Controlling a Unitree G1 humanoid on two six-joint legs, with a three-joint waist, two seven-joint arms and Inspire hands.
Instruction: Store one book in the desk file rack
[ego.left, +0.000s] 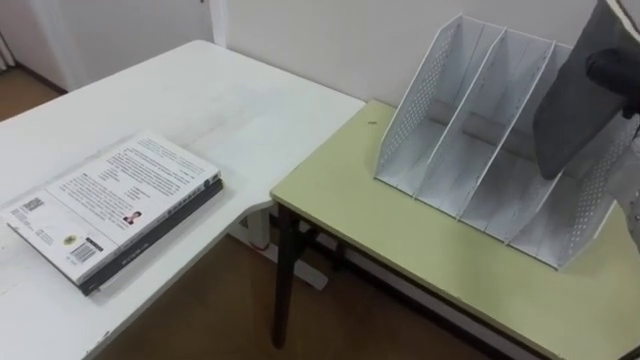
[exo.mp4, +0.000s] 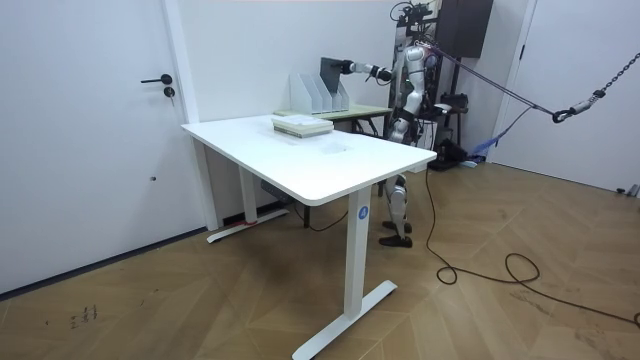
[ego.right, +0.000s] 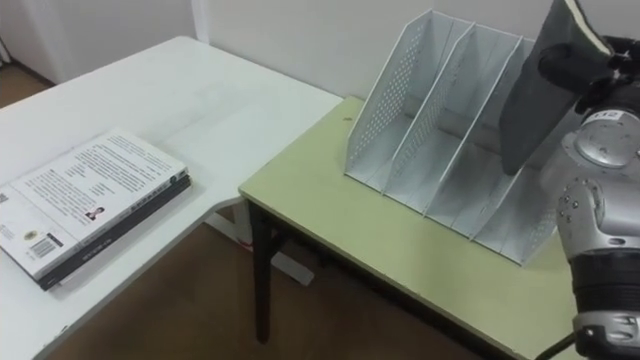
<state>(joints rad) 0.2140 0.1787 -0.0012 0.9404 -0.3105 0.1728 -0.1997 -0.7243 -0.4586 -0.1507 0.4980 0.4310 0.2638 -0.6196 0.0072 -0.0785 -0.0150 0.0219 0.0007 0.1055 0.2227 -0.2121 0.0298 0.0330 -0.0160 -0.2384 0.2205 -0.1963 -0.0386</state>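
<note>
Over the file rack (ego.right: 385, 100), dark book (ego.right: 535, 95) in right hand (ego.right: 575, 65), long axis near-vertical

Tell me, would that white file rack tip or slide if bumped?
Probably slides rather than tips: the file rack sits wide on the smooth desk. Its perforated walls suggest lightness, so the book in the right hand could nudge it.

White walls (exo.mp4: 230, 50), wood floor (exo.mp4: 200, 300), white door (exo.mp4: 80, 150) w/ dark handle (exo.mp4: 155, 80), white desk (exo.mp4: 300, 160), small green table (ego.left: 400, 230)
</note>
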